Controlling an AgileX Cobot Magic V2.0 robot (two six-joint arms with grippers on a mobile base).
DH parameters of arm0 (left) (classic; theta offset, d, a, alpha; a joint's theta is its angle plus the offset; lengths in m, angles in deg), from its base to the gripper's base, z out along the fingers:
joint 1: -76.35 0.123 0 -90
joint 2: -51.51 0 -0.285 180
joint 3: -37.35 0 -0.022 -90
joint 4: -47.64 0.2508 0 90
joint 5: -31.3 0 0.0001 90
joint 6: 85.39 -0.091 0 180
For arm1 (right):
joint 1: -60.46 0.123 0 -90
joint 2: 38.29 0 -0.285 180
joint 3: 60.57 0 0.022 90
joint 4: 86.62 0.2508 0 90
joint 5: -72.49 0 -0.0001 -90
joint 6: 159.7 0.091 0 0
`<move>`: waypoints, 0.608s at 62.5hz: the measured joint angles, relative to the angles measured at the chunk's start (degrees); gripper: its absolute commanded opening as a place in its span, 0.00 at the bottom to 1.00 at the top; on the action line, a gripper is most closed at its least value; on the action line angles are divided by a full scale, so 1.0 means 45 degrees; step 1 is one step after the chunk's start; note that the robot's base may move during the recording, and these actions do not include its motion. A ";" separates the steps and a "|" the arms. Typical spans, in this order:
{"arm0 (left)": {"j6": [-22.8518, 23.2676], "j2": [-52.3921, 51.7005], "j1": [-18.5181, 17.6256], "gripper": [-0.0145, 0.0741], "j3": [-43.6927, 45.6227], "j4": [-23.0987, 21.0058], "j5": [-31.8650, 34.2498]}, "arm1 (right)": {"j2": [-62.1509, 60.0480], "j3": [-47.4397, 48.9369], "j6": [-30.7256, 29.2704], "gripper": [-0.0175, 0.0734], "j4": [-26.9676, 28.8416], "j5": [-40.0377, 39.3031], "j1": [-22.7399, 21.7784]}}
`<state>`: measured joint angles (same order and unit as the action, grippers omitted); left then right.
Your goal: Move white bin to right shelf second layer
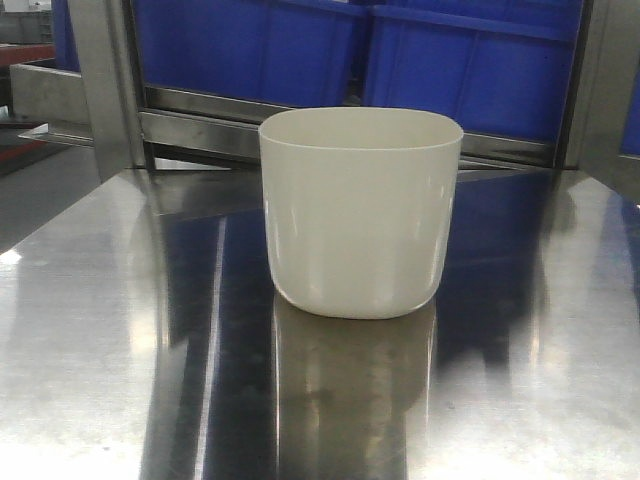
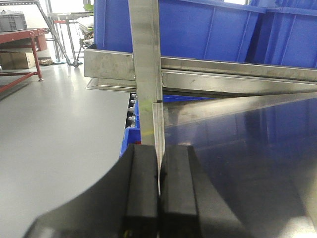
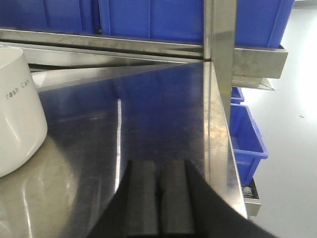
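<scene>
Pressed closed and empty, left end effector (image 2: 158, 163) and right end effector (image 3: 159, 173) by side edges of the desk (image 1: 90, 380); white bin (image 1: 360, 215) upright on it, blue crates (image 1: 460, 70) behind.

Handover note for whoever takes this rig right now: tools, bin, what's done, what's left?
Left tool: shut, empty, by the steel tabletop's left edge.
Right tool: shut, empty, over the tabletop near its right edge.
White bin: upright mid-tabletop, neither tool touching it; blue crates behind.
Done: nothing yet.
Left: grasp the bin, lift it, and set it on the right shelf second layer, which these views do not clearly show.
</scene>
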<state>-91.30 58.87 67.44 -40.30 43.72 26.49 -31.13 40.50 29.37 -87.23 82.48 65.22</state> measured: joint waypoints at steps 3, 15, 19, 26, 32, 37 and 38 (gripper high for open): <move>0.0000 0.0000 0.0000 0.26 0.0000 0.0000 0.0000 | 0.0000 0.0000 0.0000 0.25 0.0000 0.0000 0.0000; 0.0000 0.0000 0.0000 0.26 0.0000 0.0000 0.0000 | 0.0000 0.0000 0.0000 0.25 0.0000 0.0000 0.0000; 0.0000 0.0000 0.0000 0.26 0.0000 0.0000 0.0000 | 0.0000 0.0000 0.0000 0.25 0.0000 0.0000 0.0000; 0.0000 0.0000 0.0000 0.26 0.0000 0.0000 0.0000 | 0.0000 0.0000 0.0000 0.25 0.0000 0.0000 0.0000; 0.0000 0.0000 0.0000 0.26 0.0000 0.0000 0.0000 | 0.0000 0.0000 0.0000 0.25 0.0000 0.0000 0.0000; 0.0000 0.0000 0.0000 0.26 0.0000 0.0000 0.0000 | 0.0000 0.0000 0.0000 0.25 0.0000 0.0000 0.0000; 0.0000 0.0000 0.0000 0.26 0.0000 0.0000 0.0000 | 0.0000 0.0000 0.0000 0.25 0.0000 0.0000 0.0000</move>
<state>-91.30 58.87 67.44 -40.30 43.72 26.49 -31.13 40.50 29.37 -87.23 82.48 65.22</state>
